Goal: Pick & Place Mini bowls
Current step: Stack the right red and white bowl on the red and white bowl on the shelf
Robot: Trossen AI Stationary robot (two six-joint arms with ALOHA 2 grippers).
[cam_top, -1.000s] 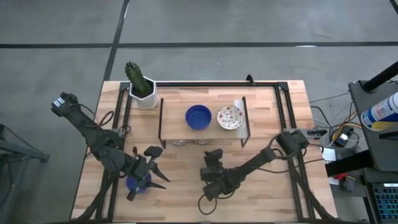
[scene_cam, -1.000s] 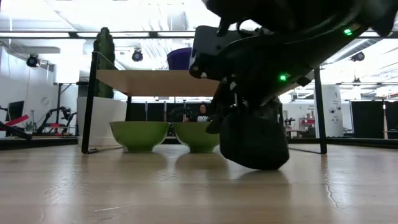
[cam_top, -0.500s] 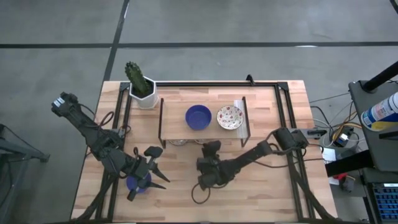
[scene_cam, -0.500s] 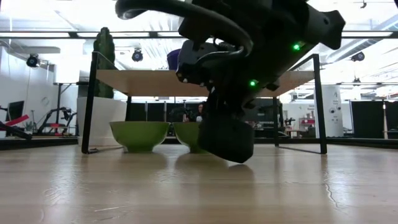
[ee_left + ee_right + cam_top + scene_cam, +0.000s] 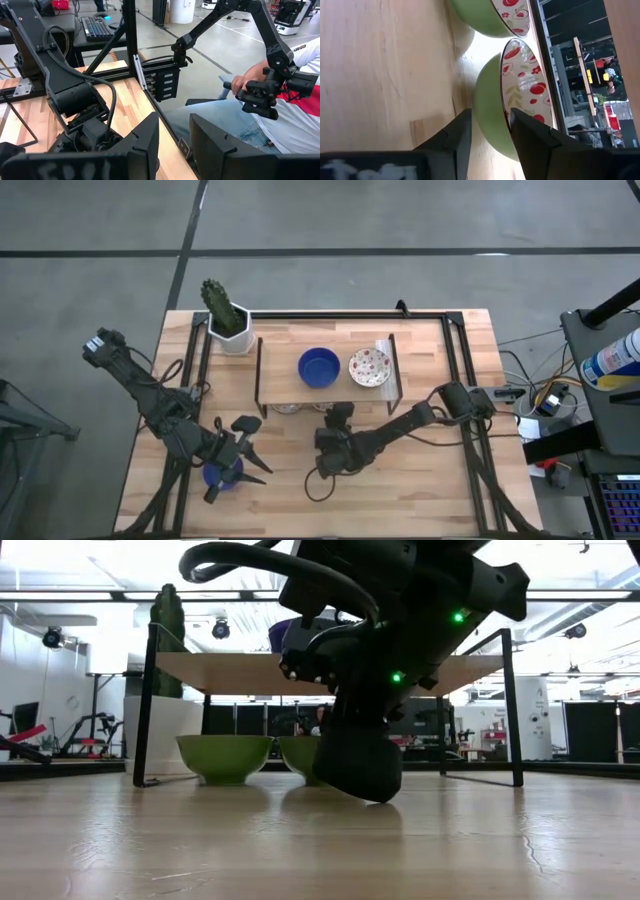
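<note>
My right gripper [image 5: 487, 131]: low on table, fingers parted, straddling rim of green bowl [image 5: 492, 102] under shelf [image 5: 280, 370]; second green bowl [image 5: 480, 17] just beside, cut off. Shelf top: blue mini bowl [image 5: 319, 367], speckled mini bowl [image 5: 369, 367] at its 3 o'clock. My left gripper [image 5: 240, 455]: parted, above another blue mini bowl [image 5: 217, 475], mostly hidden. Cactus pot [image 5: 230, 335] at shelf's 10 o'clock.

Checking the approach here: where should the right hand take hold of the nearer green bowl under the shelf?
On the rim of the nearer green bowl, one finger inside and one outside, coming in low from the table's front. It sits upright beneath the shelf, so a top-down reach looks blocked. The right hand is already open there.
</note>
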